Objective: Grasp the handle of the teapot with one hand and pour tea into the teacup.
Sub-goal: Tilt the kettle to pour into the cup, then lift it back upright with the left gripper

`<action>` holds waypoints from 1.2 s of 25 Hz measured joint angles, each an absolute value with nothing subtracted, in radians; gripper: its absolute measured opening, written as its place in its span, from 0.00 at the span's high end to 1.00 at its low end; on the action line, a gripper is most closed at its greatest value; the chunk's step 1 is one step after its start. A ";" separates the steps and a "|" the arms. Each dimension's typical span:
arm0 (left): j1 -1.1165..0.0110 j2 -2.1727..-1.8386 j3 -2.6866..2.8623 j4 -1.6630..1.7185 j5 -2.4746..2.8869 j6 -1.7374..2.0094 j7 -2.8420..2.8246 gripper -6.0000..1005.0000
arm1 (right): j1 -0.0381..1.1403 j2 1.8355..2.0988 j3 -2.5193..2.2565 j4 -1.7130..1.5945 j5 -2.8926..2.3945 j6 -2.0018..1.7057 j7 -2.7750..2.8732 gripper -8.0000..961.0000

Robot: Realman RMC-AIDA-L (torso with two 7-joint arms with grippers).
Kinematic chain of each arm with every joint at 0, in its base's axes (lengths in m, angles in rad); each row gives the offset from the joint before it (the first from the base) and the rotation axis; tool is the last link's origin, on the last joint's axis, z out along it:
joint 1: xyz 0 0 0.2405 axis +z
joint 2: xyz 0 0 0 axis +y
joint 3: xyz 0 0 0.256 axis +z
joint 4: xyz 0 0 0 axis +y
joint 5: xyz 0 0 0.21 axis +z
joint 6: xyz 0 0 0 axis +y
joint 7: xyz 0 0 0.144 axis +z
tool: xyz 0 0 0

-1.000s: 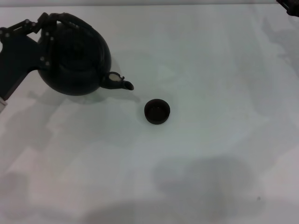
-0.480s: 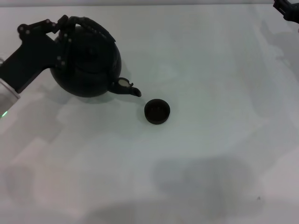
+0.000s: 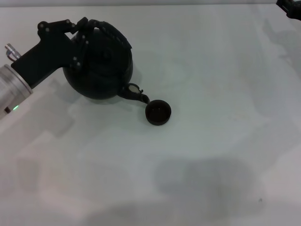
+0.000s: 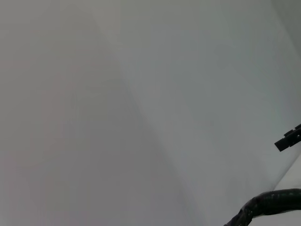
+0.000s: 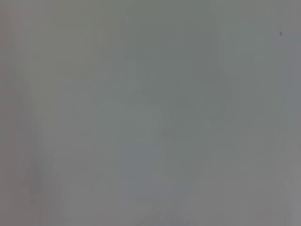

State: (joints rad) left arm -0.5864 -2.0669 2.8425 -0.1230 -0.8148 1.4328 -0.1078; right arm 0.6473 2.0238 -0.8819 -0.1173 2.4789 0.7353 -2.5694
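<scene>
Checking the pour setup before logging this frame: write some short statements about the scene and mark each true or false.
1. The left tool grips the dark arched hoop handle of the round matte-black teapot. True.
2. The teapot's short spout points away from the small round dark teacup. False: its tip sits at the cup's rim.
3. The teacup lies tipped on its side. False: it stands upright on the white table, mouth up.
4. The right tool is at the table's far right corner, away from both vessels. True.
</scene>
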 joint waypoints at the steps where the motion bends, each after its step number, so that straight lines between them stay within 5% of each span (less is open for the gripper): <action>1: -0.588 -2.067 2.843 -0.123 -0.815 1.433 -0.107 0.89 | 0.648 2.023 -0.882 -0.117 2.479 0.735 -2.569 0.12; 30: -0.637 -2.075 2.842 -0.107 -0.771 1.409 0.095 0.89 | 0.642 2.024 -0.862 -0.130 2.481 0.735 -2.571 0.12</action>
State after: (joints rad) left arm -0.6366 -2.0746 2.8424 -0.1068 -0.7714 1.4094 0.0951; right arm 0.6418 2.0242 -0.8624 -0.1301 2.4805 0.7350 -2.5710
